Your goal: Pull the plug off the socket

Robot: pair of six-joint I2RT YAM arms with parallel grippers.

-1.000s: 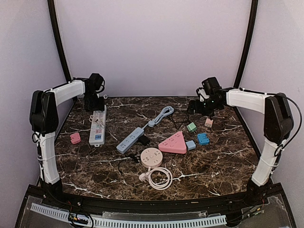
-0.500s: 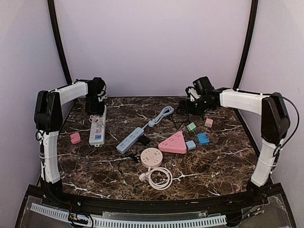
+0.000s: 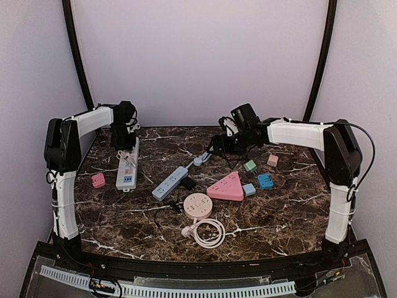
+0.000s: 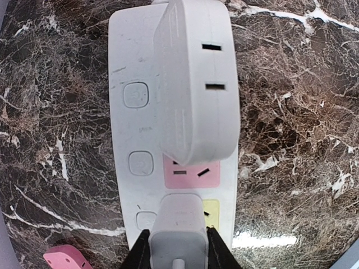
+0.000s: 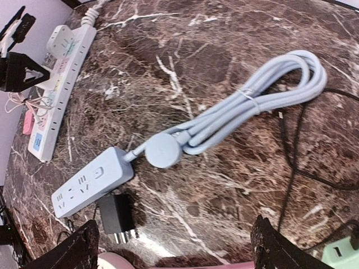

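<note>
A white power strip lies at the back left; it fills the left wrist view. A small white plug sits in it next to a yellow socket, below a pink one. A larger white adapter is plugged in further along. My left gripper is shut on the small white plug, one black finger on each side. My right gripper is open and empty, hovering over the marble near a blue-grey power strip and its bundled cord.
A black adapter lies beside the blue-grey strip. A pink triangular socket, a round pink socket and a coiled white cable lie mid-table. Small coloured plugs lie at right, a pink one at left.
My right arm has swung left from the back right to above the bundled cord. My left gripper has stayed on the white strip, shifting only slightly.
</note>
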